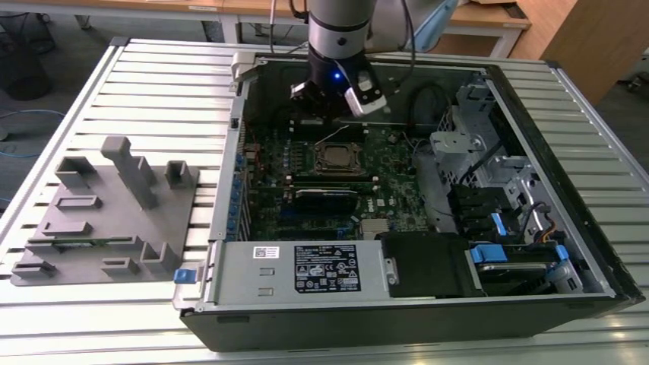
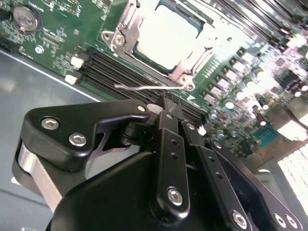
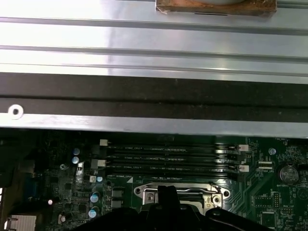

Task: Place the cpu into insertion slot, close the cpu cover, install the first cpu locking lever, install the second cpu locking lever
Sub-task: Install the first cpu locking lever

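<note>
The cpu [image 2: 166, 29], a pale silver square, sits in the insertion slot [image 1: 338, 157] on the green board. The cpu cover [image 2: 126, 36], a silvery frame, lies around it. A thin wire locking lever [image 2: 144, 88] stands clear of the socket's edge and shows as a raised wire [image 1: 337, 137] in the exterior view. My black gripper [image 2: 166, 103] hangs just beside the socket on its far side in the exterior view, fingers together, its tip right next to the lever wire. Whether it touches the wire I cannot tell. The gripper [image 3: 166, 192] and the socket rim [image 3: 144, 195] also show in the first wrist view.
The board lies inside an open computer case [image 1: 568, 258]. Memory slots [image 1: 324, 182] lie just in front of the socket, with a power supply [image 1: 304, 270] nearer still. Drive cages [image 1: 487, 152] fill the exterior view's right. A grey fixture [image 1: 102, 213] stands on the slatted table.
</note>
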Available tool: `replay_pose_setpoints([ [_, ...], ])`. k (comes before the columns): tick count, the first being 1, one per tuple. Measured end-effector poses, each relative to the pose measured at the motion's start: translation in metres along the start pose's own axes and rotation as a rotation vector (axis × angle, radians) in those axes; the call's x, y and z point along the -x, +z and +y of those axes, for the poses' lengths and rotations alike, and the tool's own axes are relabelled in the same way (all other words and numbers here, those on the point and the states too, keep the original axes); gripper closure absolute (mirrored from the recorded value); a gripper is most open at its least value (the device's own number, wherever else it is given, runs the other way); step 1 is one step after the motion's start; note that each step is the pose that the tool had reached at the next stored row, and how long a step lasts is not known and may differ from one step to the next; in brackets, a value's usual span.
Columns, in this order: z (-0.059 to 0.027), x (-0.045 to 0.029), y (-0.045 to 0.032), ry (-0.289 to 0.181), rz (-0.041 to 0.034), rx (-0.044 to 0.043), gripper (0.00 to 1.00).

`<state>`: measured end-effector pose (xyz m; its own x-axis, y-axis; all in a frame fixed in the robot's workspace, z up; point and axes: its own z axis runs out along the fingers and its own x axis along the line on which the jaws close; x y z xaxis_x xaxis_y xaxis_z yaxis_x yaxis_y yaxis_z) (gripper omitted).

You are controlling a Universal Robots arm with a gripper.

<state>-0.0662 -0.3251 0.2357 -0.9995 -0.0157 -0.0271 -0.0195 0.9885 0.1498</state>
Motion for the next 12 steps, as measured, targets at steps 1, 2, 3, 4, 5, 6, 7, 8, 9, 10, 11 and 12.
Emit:
replay_pose_setpoints([
  [1, -0.0002, 0.0014, 0.0010, 0.000, 0.0000, 0.0000, 0.90],
  [2, -0.0004, 0.0027, 0.0019, 0.000, 0.0000, -0.0001, 0.90],
  [3, -0.0005, 0.0041, 0.0027, 0.000, 0.0000, -0.0001, 0.90],
  [4, -0.0005, 0.0051, 0.0031, 0.000, 0.0001, -0.0001, 0.90],
  [5, -0.0006, 0.0054, 0.0032, 0.000, 0.0001, -0.0001, 0.90],
  [6, -0.0006, 0.0054, 0.0032, 0.000, 0.0001, -0.0002, 0.90],
  [7, -0.0006, 0.0054, 0.0032, 0.000, 0.0001, -0.0001, 0.90],
  [8, -0.0006, 0.0054, 0.0032, 0.000, 0.0000, -0.0001, 0.90],
  [9, -0.0006, 0.0054, 0.0033, 0.000, 0.0000, 0.0000, 0.90],
  [10, -0.0006, 0.0054, 0.0033, 0.000, 0.0000, 0.0000, 0.90],
  [11, -0.0006, 0.0054, 0.0033, 0.000, 0.0000, 0.0002, 0.90],
  [12, -0.0006, 0.0055, 0.0034, 0.000, 0.0002, 0.0022, 0.90],
])
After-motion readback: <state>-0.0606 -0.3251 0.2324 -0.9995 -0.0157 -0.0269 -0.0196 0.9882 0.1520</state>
